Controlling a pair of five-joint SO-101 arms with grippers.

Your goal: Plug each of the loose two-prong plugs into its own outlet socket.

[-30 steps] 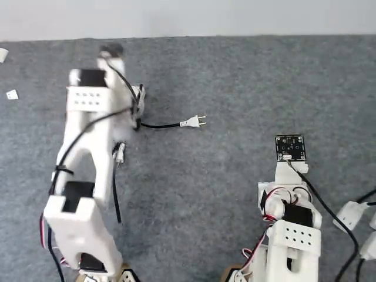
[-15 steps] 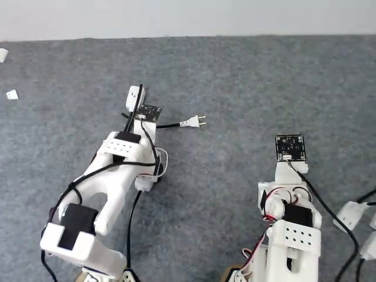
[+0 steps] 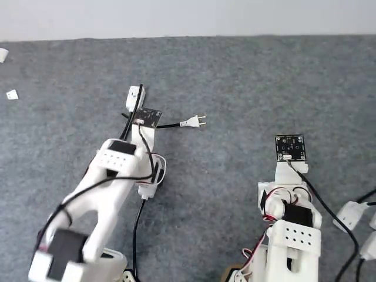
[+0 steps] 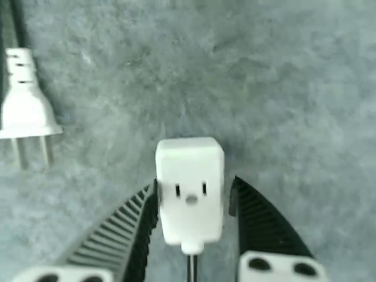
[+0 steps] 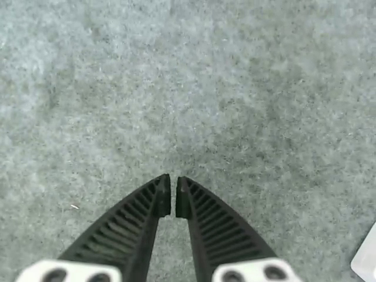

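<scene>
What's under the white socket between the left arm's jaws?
The socket lies on grey carpet; the patch directly beneath is hidden by its body.

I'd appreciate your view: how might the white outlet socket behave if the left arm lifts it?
Probably light and rigid: the outlet socket looks like a small moulded block. Its smooth sides might slip within the left tool. The thin cord at its base would likely trail and tug.
</scene>
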